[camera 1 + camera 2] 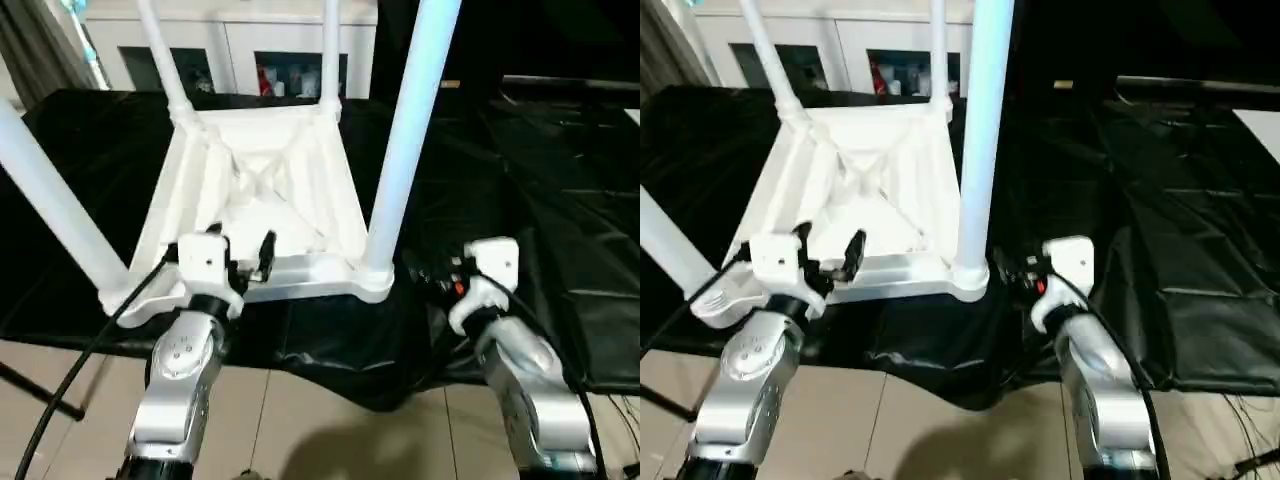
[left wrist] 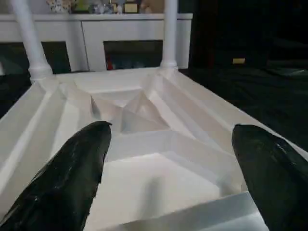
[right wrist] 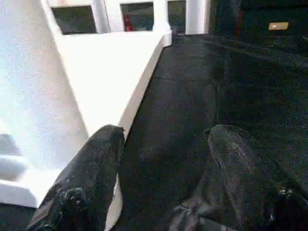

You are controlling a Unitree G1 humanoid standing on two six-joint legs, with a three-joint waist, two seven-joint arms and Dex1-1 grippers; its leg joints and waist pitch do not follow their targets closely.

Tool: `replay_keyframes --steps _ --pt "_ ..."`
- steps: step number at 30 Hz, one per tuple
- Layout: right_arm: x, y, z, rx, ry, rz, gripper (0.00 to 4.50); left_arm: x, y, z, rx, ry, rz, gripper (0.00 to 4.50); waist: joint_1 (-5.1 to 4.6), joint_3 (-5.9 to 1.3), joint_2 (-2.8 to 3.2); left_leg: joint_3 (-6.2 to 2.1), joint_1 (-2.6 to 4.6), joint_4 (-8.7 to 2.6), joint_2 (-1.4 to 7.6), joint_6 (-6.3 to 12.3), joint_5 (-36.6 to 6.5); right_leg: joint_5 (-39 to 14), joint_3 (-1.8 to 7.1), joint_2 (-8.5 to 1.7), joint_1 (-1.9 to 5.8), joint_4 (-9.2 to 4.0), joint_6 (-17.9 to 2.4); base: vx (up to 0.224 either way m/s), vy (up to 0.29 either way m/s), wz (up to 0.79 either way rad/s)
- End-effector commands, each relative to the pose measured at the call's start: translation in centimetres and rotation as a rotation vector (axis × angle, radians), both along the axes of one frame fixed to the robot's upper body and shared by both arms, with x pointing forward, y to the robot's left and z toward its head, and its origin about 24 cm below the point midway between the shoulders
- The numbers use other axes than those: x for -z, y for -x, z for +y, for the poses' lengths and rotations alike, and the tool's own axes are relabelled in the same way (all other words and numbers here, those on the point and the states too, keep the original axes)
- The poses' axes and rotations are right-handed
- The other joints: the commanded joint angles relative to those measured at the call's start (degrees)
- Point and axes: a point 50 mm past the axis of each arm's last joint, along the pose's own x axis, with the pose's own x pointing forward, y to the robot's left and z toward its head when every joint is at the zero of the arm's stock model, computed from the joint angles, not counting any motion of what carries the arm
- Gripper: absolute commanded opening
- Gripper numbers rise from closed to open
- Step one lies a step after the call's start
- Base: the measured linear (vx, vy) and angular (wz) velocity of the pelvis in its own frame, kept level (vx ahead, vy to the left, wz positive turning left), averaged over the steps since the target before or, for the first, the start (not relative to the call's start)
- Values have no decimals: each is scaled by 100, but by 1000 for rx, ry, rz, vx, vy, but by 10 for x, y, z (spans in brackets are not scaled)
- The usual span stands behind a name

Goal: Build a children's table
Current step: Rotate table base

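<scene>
The children's table lies upside down on the black sheet, its ribbed underside [image 1: 262,185] facing up. Its white legs stand up from the corner sockets; the near right leg [image 1: 410,130] and near left leg [image 1: 50,205] are closest to me. My left gripper [image 1: 242,245] hovers at the tabletop's near rim with its fingers [image 2: 72,178] spread wide, open and holding nothing. My right gripper [image 1: 425,272] sits just right of the near right corner socket, over the sheet. Its fingers [image 3: 91,168] are apart and nothing is between them.
The black-sheeted table [image 1: 540,200] stretches to the right and ends in a front edge just below the grippers, above the tiled floor [image 1: 330,420]. A white glass-door cabinet [image 1: 250,50] stands behind. A black cable [image 1: 60,390] runs from my left wrist.
</scene>
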Motion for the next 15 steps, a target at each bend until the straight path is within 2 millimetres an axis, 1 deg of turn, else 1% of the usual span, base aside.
replay_keyframes --steps 1,2,3,4,5,6,7,8,9,10,11,12,13,14,15 --pt "3 -2 3 -18 33 9 317 0 -1 6 -26 0 10 445 2 -371 -78 -42 57 -391 142 172 -673 -306 171 -185 252 -370 -945 0 0 0" --pt "3 -2 5 -35 39 10 317 1 0 6 -23 -1 12 445 0 -373 -84 -38 57 -384 137 194 -655 -274 172 -185 256 -367 -958 0 0 0" --pt "3 -2 7 -47 44 10 317 1 0 7 -22 -2 14 445 -4 -358 -98 -36 98 -421 151 181 -1063 -717 167 -198 284 -399 -918 0 0 0" --pt "2 -2 11 -69 42 7 317 2 1 8 -20 -6 17 445 -7 -348 -86 -44 125 -446 161 154 -1331 -1044 161 -202 294 -418 -884 0 0 0" --pt "2 -1 14 -90 45 6 317 3 3 8 -21 -13 20 445 -37 -304 -79 -45 231 -510 157 111 -2210 -2163 123 -172 303 -528 -742 0 0 0" --pt "2 -1 16 -102 46 5 317 3 3 9 -21 -17 21 445 -52 -285 -67 -46 277 -526 154 114 -2456 -2436 105 -145 293 -567 -721 0 0 0" --pt "2 0 17 -112 48 4 317 3 4 9 -20 -17 24 445 -76 -254 -78 -35 347 -531 125 149 -2798 -2886 74 -114 296 -646 -676 0 0 0" --pt "3 0 18 -118 49 4 317 4 6 9 -16 -17 28 445 -88 -219 -74 -30 400 -535 111 155 -2992 -3168 49 -101 293 -684 -654 0 0 0" --pt "3 0 18 -116 49 4 317 4 7 9 -9 -19 31 445 -102 -209 -89 -36 434 -550 95 190 -3026 -3417 35 -113 348 -743 -602 0 0 0" --pt "3 -1 18 -113 47 2 317 4 7 9 -1 -20 33 445 -94 -231 -77 -30 474 -567 88 216 -2919 -3407 46 -131 393 -778 -601 0 0 0" --pt "3 -1 19 -112 43 4 317 3 7 9 1 -23 32 445 -102 -235 -73 -32 473 -586 95 236 -2846 -3301 51 -127 421 -779 -627 0 0 0" --pt "3 -2 19 -115 47 -2 317 3 7 9 1 -24 32 445 -115 -244 -75 -35 482 -619 99 270 -2743 -3063 43 -105 469 -771 -702 0 0 0" --pt "3 -2 20 -117 48 -5 317 3 7 10 1 -24 32 445 -121 -292 -68 -35 466 -630 101 319 -2544 -2648 60 -99 532 -727 -835 75 11 2" --pt "3 -2 21 -121 32 -5 317 3 6 10 1 -23 32 445 -122 -309 -67 -29 454 -630 101 362 -2415 -2402 67 -97 558 -704 -919 53 8 1" --pt "3 -2 21 -121 28 -4 317 3 5 11 0 -24 32 445 -169 -319 34 101 1188 -599 317 -179 -2882 -1938 110 137 63 -596 -1235 47 -15 -24"
